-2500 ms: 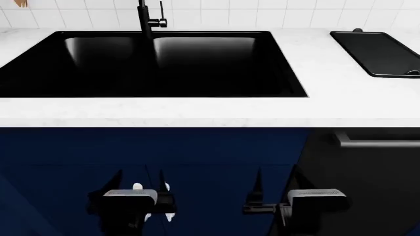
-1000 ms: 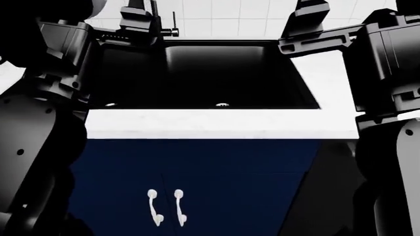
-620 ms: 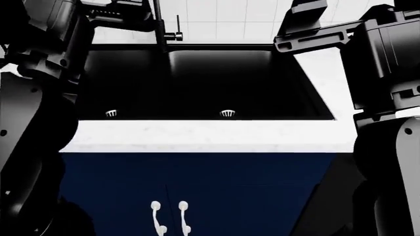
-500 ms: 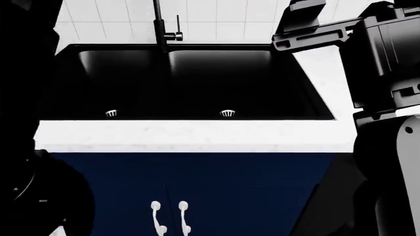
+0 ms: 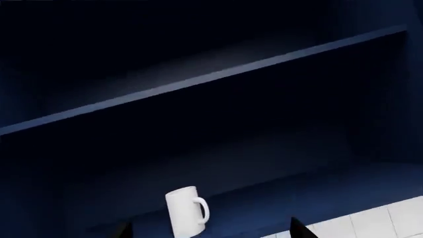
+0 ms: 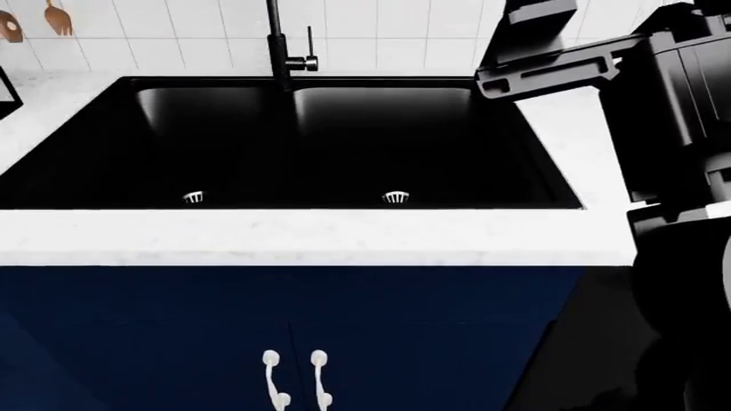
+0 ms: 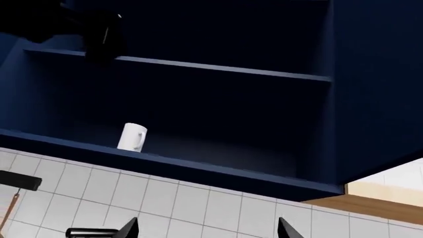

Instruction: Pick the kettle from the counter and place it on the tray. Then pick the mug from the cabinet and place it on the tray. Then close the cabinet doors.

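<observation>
Mug is what we're after right now, a plain white cylinder with a loop handle, standing upright on the lower shelf of the open dark-blue wall cabinet, close to the front edge. We'd guess it's light, rigid and glazed-slick, so a pinch across the rim and wall, or around the body clear of the handle, looks safer than grabbing the handle. It's probably breakable, so no hard squeeze.

The left gripper looks straight at the mug, prongs spread wide with nothing between them, the mug sitting well beyond their reach. The right gripper is also spread and empty, aimed up at the same cabinet from farther off, over the white tiled wall.

From the head view we only get the black sink, the faucet and the counter. Kettle and tray aren't visible, so we can't tell how that step stands.
</observation>
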Robot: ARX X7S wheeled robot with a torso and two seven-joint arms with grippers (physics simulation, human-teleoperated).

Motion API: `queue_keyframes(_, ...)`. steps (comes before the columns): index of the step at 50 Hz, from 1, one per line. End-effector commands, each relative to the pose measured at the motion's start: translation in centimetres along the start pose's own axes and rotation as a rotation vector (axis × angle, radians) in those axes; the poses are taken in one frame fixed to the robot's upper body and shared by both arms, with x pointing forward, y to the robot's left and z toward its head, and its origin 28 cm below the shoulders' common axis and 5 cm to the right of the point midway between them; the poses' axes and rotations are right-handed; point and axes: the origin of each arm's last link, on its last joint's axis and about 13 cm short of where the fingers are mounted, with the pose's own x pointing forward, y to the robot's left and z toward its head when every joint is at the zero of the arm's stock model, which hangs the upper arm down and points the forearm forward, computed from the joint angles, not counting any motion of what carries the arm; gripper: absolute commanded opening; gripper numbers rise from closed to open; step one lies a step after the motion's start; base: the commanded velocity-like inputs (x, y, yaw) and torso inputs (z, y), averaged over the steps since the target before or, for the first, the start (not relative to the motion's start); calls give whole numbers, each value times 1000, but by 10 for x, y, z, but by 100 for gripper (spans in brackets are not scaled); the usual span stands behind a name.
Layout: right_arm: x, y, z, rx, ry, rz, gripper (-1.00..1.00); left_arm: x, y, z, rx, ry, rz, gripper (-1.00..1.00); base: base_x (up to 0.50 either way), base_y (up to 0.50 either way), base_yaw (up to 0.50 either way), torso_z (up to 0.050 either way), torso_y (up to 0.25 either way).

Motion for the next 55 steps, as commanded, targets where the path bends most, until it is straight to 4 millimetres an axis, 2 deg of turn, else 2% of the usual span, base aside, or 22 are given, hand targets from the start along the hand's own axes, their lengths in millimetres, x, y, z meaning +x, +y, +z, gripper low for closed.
queue_keyframes(1,-3,0,-2,-8,48,13,100,9,8,-10,-6,177,43,100,0,0,0,0,0)
queue_keyframes(16,3,-8,-16,-57,154,-59,100,14,10,-24,1,209,75,100,0,0,0,0,0)
queue_keyframes(21,2,-7,-16,-60,154,-51,100,12,7,-21,-115,226,39,100,109,0,0,0,0)
queue_keyframes(29,1,-6,-17,-51,153,-36,100,9,7,-15,-164,223,17,100,117,0,0,0,0)
queue_keyframes(44,0,-3,-16,-52,154,-11,100,4,15,-1,-176,165,74,100,131,0,0,0,0)
queue_keyframes(55,-1,-2,-15,-50,156,-4,100,2,19,2,-175,155,100,100,208,0,0,0,0)
